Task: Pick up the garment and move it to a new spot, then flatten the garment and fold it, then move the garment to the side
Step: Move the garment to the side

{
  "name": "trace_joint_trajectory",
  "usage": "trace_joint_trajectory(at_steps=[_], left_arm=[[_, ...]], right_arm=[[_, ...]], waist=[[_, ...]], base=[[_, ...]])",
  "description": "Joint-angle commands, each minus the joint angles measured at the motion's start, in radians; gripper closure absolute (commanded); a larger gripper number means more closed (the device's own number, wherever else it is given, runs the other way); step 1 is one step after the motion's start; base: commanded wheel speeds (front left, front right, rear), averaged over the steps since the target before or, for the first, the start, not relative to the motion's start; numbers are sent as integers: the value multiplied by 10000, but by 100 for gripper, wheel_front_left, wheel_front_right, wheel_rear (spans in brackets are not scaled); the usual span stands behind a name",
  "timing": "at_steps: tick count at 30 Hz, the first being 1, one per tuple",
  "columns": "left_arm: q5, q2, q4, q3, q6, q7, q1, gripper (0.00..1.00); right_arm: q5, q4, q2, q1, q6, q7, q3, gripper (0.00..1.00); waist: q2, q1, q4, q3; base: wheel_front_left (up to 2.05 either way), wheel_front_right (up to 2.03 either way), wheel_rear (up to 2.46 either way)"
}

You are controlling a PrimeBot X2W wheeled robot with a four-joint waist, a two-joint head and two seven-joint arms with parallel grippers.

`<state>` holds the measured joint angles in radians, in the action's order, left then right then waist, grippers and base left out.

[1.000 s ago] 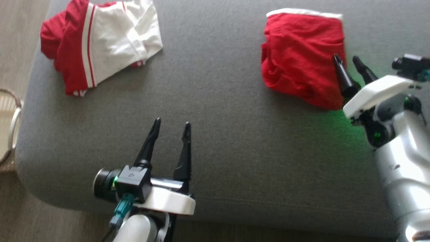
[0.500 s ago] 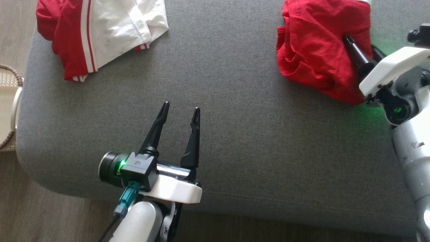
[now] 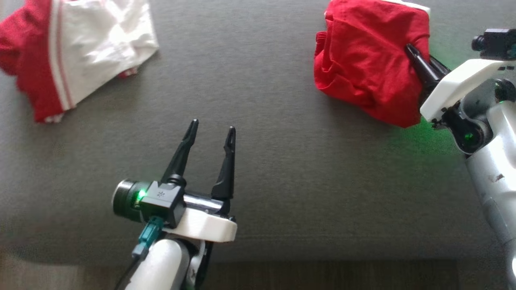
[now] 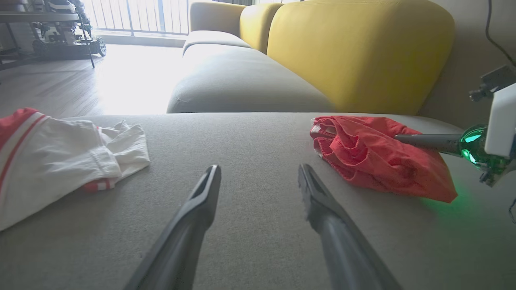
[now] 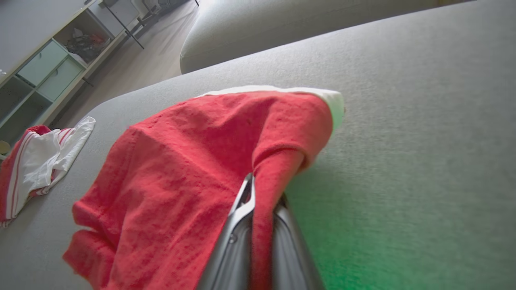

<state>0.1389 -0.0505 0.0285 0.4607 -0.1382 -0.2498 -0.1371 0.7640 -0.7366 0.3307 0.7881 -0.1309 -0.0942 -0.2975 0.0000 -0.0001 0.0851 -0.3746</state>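
A crumpled red garment (image 3: 367, 68) with a white band lies at the far right of the grey cushion (image 3: 274, 153). My right gripper (image 3: 413, 54) is shut on the garment's right edge; in the right wrist view a fold of the red garment (image 5: 193, 173) is pinched between the right gripper's (image 5: 260, 193) fingers. My left gripper (image 3: 211, 129) hovers open over the cushion's near middle, holding nothing. The left wrist view shows the left gripper (image 4: 258, 173) open, with the red garment (image 4: 375, 157) ahead to its right.
A second red-and-white garment (image 3: 72, 52) lies at the cushion's far left, also visible as the red-and-white garment (image 4: 60, 157) from the left wrist. A yellow sofa back (image 4: 354, 48) rises behind the cushion. A shelf unit (image 5: 44, 68) stands across the wooden floor.
My right gripper has closed on the red garment's right edge, bunching the cloth. The head camera has shifted, so the whole picture moved. The left gripper stays open.
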Motion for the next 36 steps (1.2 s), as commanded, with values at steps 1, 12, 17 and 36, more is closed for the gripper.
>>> trace_joint_trajectory(at_steps=[1,12,17,36], left_arm=[[-166,3,336,-447,95,-120,-229,0],[-724,-168,255,-816,627,-120,-581,0],[-837,-284,198,-884,783,-120,-714,0],[-946,-498,74,-1045,1102,-120,-917,0]], right_arm=[[-26,429,127,160,2,166,-196,100],[-571,745,513,512,2,730,-963,100],[-1215,671,851,842,2,993,-1356,100],[-4885,-666,2414,2501,2,2492,-674,100]], waist=[[0,1,-688,-97],[0,1,-3029,-627],[0,1,-3583,-835],[0,1,-3615,-1427]], base=[[0,0,0],[0,0,0],[0,0,0],[0,0,0]])
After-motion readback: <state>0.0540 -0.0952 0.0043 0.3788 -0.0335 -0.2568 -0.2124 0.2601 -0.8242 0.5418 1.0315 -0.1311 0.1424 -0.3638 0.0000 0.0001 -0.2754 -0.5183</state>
